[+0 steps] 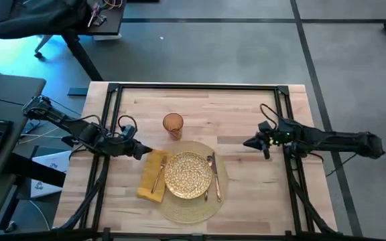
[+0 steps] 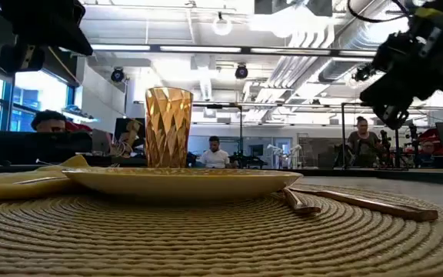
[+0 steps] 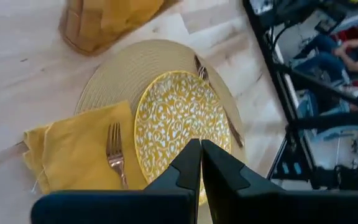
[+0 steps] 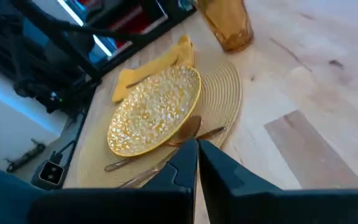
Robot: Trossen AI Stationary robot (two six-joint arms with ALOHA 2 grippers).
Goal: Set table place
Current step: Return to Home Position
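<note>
The round tan woven placemat (image 1: 191, 191) lies flat on the wooden table (image 1: 246, 114) near its front edge. On it sits a gold patterned plate (image 1: 188, 175), with a spoon and knife (image 1: 213, 175) to its right. A mustard napkin (image 1: 153, 175) with a fork (image 3: 115, 155) on it lies at the plate's left, partly on the mat. An amber glass (image 1: 173, 124) stands upright behind the mat. My left gripper (image 1: 146, 153) hovers shut above the napkin's far left corner. My right gripper (image 1: 248, 142) hovers shut to the mat's right, above bare table.
A black metal frame (image 1: 200, 88) runs along the table's far and side edges. Bare wood lies to the mat's right and along the far part of the table. People sit in the room beyond the table.
</note>
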